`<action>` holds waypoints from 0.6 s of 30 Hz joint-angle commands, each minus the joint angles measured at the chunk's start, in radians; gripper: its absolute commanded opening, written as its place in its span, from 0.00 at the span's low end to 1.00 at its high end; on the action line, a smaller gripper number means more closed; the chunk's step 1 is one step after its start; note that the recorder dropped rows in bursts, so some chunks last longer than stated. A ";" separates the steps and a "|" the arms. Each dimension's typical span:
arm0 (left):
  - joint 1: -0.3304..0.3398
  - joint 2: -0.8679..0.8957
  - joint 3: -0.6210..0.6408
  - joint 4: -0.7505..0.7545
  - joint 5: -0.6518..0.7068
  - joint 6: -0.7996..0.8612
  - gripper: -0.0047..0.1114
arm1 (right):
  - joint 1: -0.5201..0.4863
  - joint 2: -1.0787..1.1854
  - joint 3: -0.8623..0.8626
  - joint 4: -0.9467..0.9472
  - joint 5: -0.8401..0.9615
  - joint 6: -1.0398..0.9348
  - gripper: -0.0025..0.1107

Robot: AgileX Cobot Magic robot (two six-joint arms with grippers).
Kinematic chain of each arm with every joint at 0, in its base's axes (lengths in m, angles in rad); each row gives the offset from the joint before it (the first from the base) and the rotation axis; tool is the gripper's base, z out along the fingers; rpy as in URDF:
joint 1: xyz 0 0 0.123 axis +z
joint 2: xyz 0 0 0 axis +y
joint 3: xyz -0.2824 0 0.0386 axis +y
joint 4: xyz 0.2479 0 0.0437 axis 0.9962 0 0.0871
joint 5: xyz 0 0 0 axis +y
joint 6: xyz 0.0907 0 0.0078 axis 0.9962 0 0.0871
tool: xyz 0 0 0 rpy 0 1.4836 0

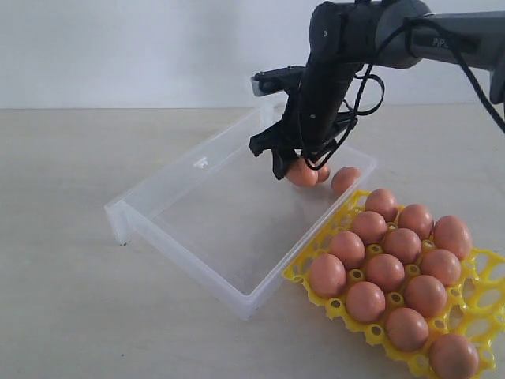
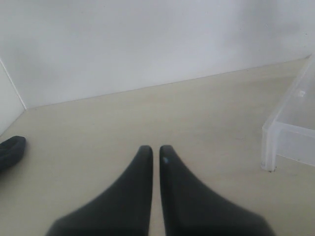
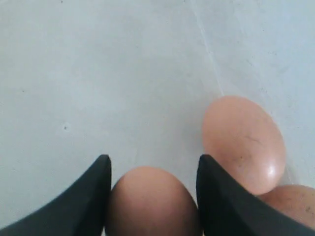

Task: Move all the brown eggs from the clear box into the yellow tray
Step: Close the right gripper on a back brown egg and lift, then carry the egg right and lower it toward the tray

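Observation:
In the exterior view my right gripper (image 1: 298,172) reaches down into the far end of the clear box (image 1: 177,253) and is shut on a brown egg (image 1: 302,174). The right wrist view shows that egg (image 3: 152,201) pressed between both fingers (image 3: 93,196), the gripper (image 3: 153,160) just above the box floor. Two more brown eggs (image 3: 243,142) (image 3: 290,199) lie close beside it; one of them (image 1: 344,181) rests near the box's right wall. The yellow tray (image 1: 476,309) holds several brown eggs (image 1: 385,272). My left gripper (image 2: 152,147) is shut and empty over bare table.
A corner of the clear box (image 2: 290,128) stands to one side of the left gripper. A dark rounded object (image 2: 10,150) lies at the edge of the left wrist view. The tray sits tight against the box's right wall, with some open cups (image 1: 487,294) at its far right.

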 commanded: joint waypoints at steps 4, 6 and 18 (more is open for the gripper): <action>-0.007 -0.003 -0.003 -0.005 -0.007 -0.003 0.08 | -0.004 -0.048 -0.002 0.203 -0.110 -0.207 0.02; -0.007 -0.003 -0.003 -0.005 -0.007 -0.003 0.08 | -0.004 -0.074 -0.002 0.283 -0.152 -0.243 0.02; -0.007 -0.003 -0.003 -0.005 -0.007 -0.003 0.08 | 0.020 -0.379 0.427 0.288 -0.730 -0.186 0.02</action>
